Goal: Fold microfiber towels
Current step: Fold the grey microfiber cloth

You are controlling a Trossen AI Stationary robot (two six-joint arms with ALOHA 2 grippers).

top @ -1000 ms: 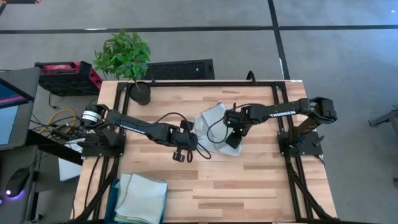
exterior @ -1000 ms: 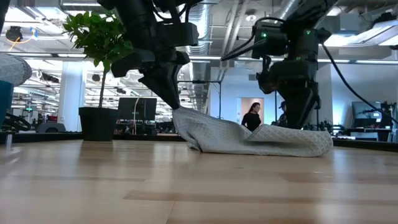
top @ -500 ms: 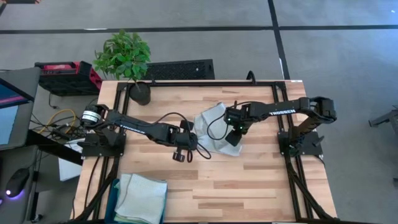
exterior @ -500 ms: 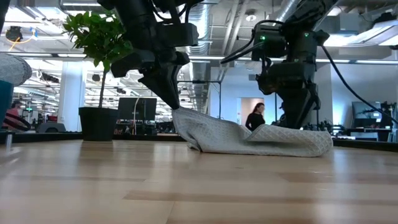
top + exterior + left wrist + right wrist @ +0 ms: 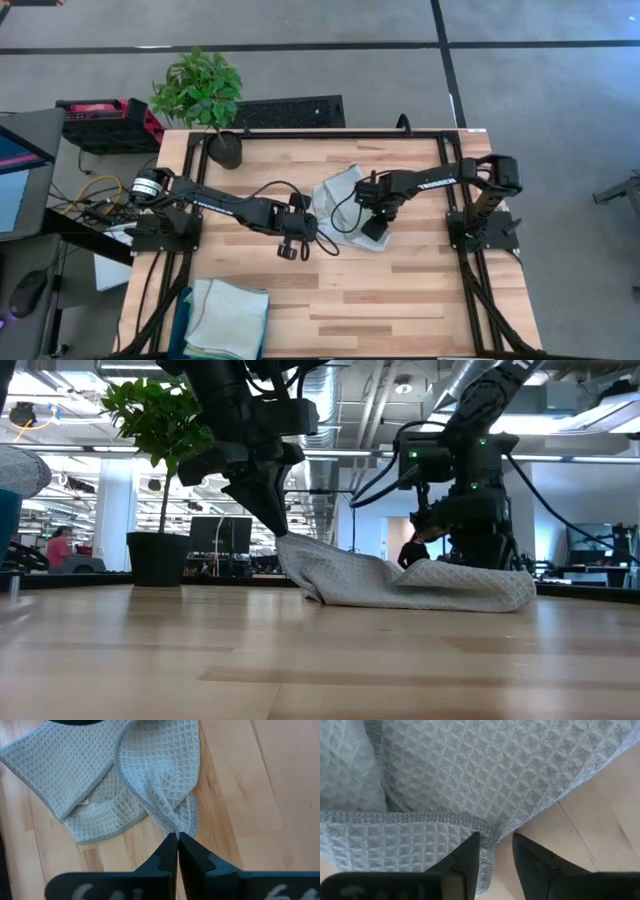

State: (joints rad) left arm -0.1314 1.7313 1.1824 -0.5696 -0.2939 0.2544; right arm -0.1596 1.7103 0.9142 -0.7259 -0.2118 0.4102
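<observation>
Pale grey microfiber towel (image 5: 340, 205) lying crumpled at mid-bench (image 5: 400, 290). Left end effector (image 5: 177, 840), fingers pressed together, pinches one towel corner and holds it lifted. Right end effector (image 5: 495, 851), fingers spread, straddles the hemmed edge at the towel's opposite side, low over the wood.

Your left arm reached in from the worktop's left edge toward the middle, its left hand (image 5: 177, 840) pointing down with both dark fingers pressed tight together on a pinch of the pale grey waffle-weave microfiber towel (image 5: 150, 780). Your right arm stretched in from the right edge, elbow bent, its right hand (image 5: 496, 851) low with fingers parted astride that towel's hemmed edge.
</observation>
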